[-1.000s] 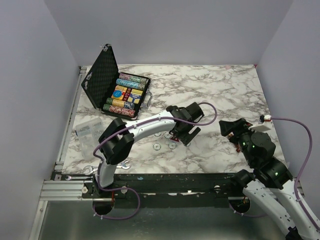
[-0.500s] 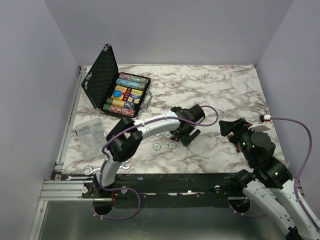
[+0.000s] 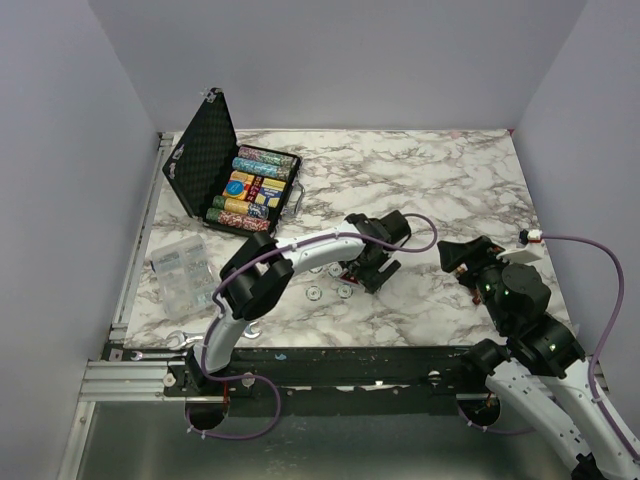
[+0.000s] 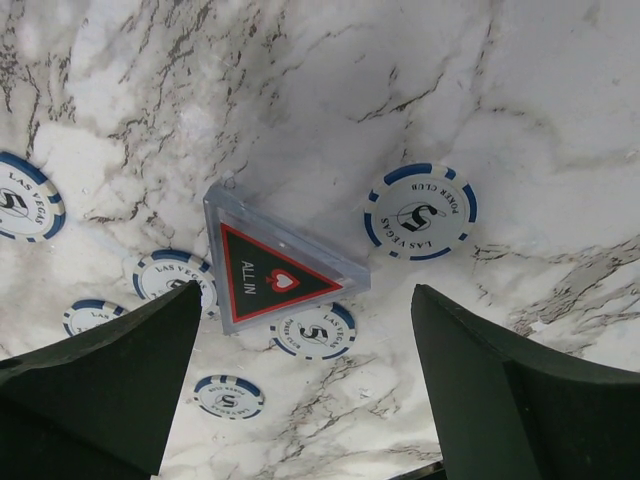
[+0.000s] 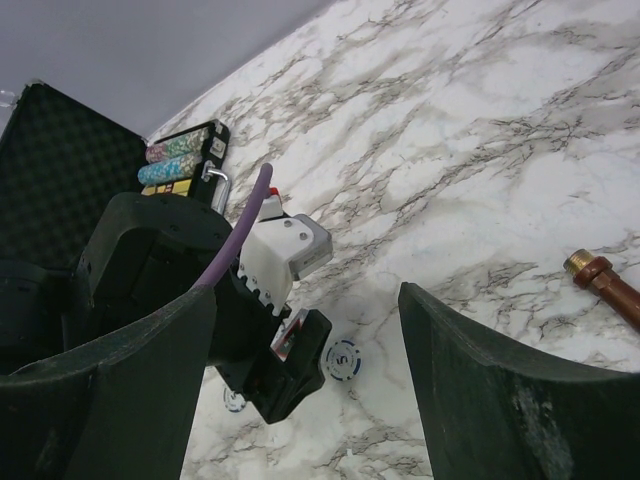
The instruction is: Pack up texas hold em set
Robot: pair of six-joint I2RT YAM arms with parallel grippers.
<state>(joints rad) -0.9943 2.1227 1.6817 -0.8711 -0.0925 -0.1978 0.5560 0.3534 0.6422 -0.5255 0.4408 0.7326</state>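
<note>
The black case (image 3: 205, 160) stands open at the back left, with rows of multicoloured chips (image 3: 252, 188) and a yellow-blue card box (image 3: 243, 184) in it. The dark, red-edged "ALL IN" triangle (image 4: 268, 277) in its clear holder lies on the marble, partly over whitish chips. More whitish chips lie round it, such as one to its right (image 4: 420, 212) and one at its lower corner (image 4: 312, 330). My left gripper (image 3: 365, 268) is open and hovers just above the triangle, one finger (image 4: 100, 380) on each side. My right gripper (image 3: 458, 258) is open and empty, to the right.
A clear plastic organiser box (image 3: 180, 268) and a silver wrench (image 3: 180, 340) lie at the front left. A brown tap-shaped piece (image 5: 605, 282) lies at the right. Loose chips (image 3: 313, 292) lie near the table's front edge. The case's metal handle (image 3: 297, 195) faces the left arm.
The left arm has lowered its gripper a little toward the triangle. The right arm has not moved.
</note>
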